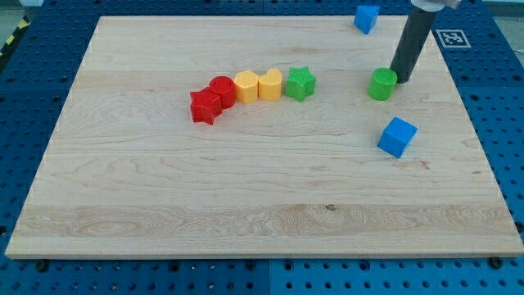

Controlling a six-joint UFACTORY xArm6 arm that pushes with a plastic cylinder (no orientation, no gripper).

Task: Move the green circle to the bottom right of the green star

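Rod end: my tip point(400, 80) rests on the wooden board point(246, 205) just beside the green circle point(381, 84), on that block's right and slightly above it in the view, touching or very nearly touching its edge. No claw is fitted, so there is nothing to open, close or grip; the rod is a plain dark shaft that rises toward the view's top and leaves the frame.

Green circle: a short upright cylinder standing in the board's right half, level with the green star point(300, 83) and well apart from it toward the view's right.

Blue cube point(397, 137): below the green circle and a little to its right, near but apart. A second blue block point(366, 17) sits at the board's top edge, above and slightly left of the green circle, well apart from it.

Central row: the green star forms the right end of a curved line of touching blocks. Leftward follow a yellow heart point(270, 84), a yellow block point(246, 86), a red circle point(222, 90) and a red star point(205, 106), the last lying lowest.

Surround: blue perforated table point(33, 82); a black-and-white marker point(451, 38) lies off the board's top right corner.
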